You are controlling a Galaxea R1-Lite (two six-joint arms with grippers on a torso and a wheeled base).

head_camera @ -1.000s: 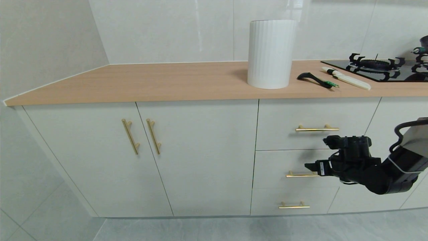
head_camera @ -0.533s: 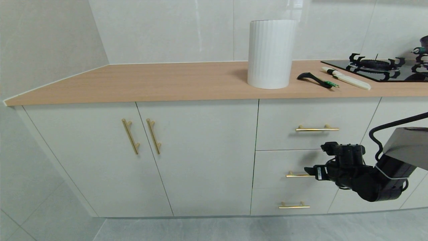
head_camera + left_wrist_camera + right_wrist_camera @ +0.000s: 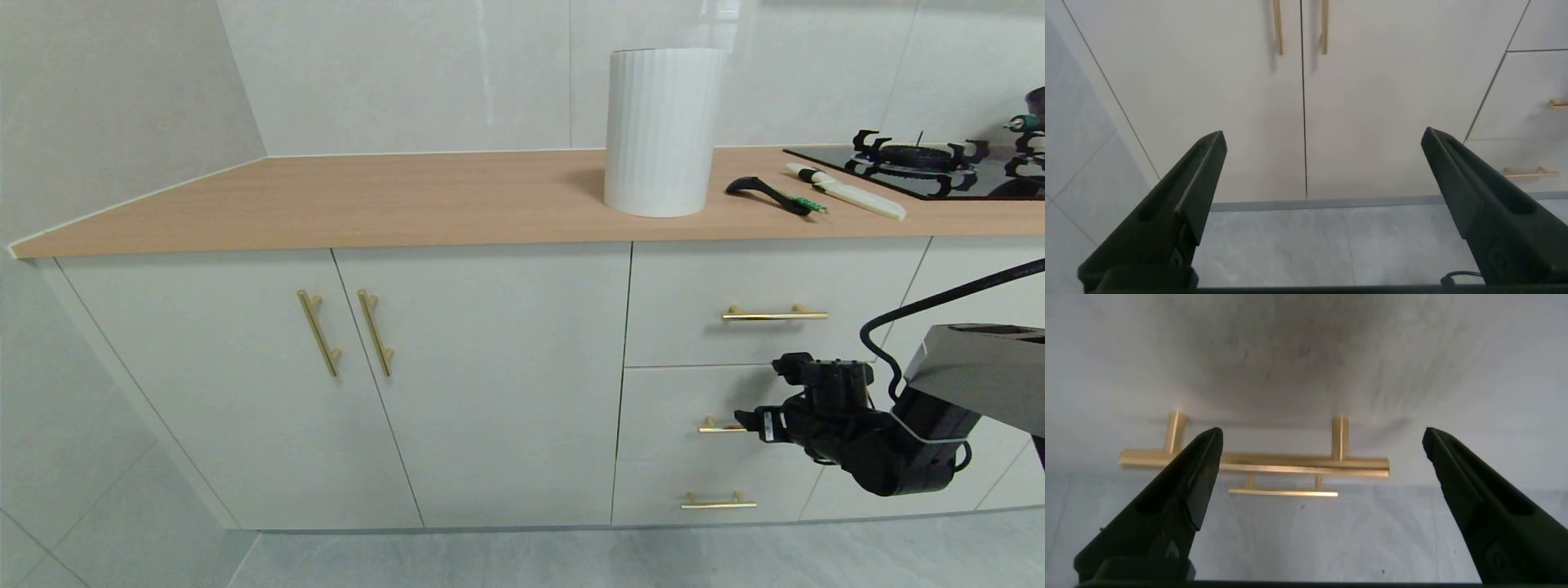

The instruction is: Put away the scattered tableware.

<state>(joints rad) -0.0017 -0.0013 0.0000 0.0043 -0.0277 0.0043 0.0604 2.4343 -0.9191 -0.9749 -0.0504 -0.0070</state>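
On the worktop, right of a white ribbed canister [image 3: 661,131], a black utensil [image 3: 771,194] and a cream utensil [image 3: 849,192] lie untouched. Below them the right gripper [image 3: 746,425], wide open and empty, faces the middle drawer handle [image 3: 718,425]. If it closes off-centre, it could slip off the thin bar.

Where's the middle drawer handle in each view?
Head: middle handle in the drawer stack, right gripper at its right end.
Left wrist: handle cut off at the frame edge, past the doors.
Right wrist: handle dead ahead, between the open jaws.
Shared landmark: bottom handle, just below it in all three.
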